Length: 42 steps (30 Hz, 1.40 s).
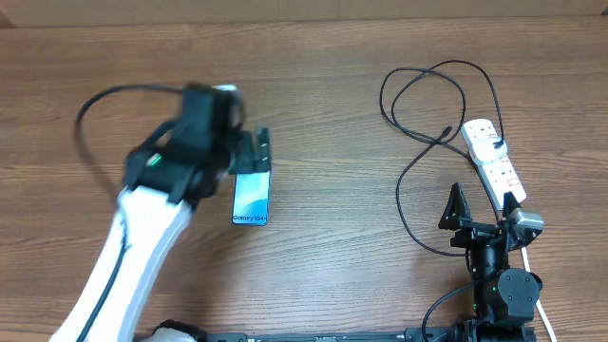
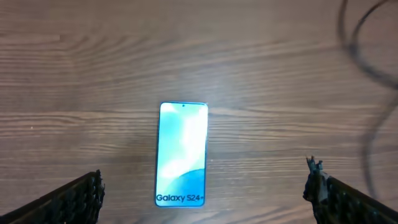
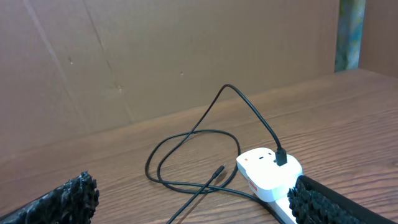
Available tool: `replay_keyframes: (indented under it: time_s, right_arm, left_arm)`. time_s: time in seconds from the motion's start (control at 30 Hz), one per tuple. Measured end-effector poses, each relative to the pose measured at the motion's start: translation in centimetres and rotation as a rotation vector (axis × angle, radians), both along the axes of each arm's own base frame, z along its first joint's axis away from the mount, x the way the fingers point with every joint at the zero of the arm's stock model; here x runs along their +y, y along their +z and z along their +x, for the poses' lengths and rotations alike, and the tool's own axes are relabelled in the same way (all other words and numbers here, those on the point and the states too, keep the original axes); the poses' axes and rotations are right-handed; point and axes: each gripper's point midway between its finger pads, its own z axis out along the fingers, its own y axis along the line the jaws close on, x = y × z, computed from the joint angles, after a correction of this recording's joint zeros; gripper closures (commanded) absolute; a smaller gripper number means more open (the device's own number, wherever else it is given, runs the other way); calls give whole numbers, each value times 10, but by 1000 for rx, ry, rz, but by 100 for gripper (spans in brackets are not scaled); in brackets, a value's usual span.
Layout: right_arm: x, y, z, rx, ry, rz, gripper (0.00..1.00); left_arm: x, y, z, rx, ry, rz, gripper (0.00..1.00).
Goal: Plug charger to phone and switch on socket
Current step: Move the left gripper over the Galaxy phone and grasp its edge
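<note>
The phone [image 1: 252,199] lies flat on the wooden table with its light blue screen lit, reading "Galaxy S24+"; it also shows in the left wrist view [image 2: 181,154]. My left gripper [image 2: 205,193] hovers over the phone, open and empty, its fingers wide on either side. The white socket strip [image 1: 492,157] lies at the right, with the charger's adapter plugged into its far end [image 3: 273,163]. The black charger cable [image 1: 418,123] loops left of the strip; its connector tip [image 3: 217,170] lies loose on the table. My right gripper [image 3: 193,199] is open and empty beside the strip.
A brown cardboard wall [image 3: 174,56] stands behind the table's far edge. The strip's thick white cord [image 1: 543,309] runs toward the front right past my right arm's base.
</note>
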Motion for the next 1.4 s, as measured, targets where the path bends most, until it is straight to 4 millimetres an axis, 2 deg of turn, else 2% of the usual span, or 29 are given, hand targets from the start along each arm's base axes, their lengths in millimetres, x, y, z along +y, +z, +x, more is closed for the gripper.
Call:
replay_keyframes:
  time_s: [0.1, 0.23, 0.4, 0.5, 0.77, 0.93, 1.17, 1.4]
  right_arm:
    - [0, 0, 0, 0, 0, 0, 0]
    - [0, 0, 0, 0, 0, 0, 0]
    - [0, 0, 0, 0, 0, 0, 0]
    - [0, 0, 0, 0, 0, 0, 0]
    - [0, 0, 0, 0, 0, 0, 0]
    - [0, 0, 0, 0, 0, 0, 0]
    - [0, 0, 0, 0, 0, 0, 0]
    - [0, 0, 0, 0, 0, 0, 0]
  left_arm:
    - [-10, -26, 11, 65, -10, 63, 0]
    - [-13, -64, 19, 165, -6, 119, 0]
    - [-14, -109, 13, 313, -15, 156, 1]
    - [-16, -128, 12, 367, -19, 168, 1]
    - [-18, -157, 8, 451, -75, 187, 0]
    - [-9, -168, 10, 472, -65, 185, 0]
    - [-12, -179, 13, 451, -69, 155, 0]
    - [-5, -204, -5, 491, -68, 167, 0]
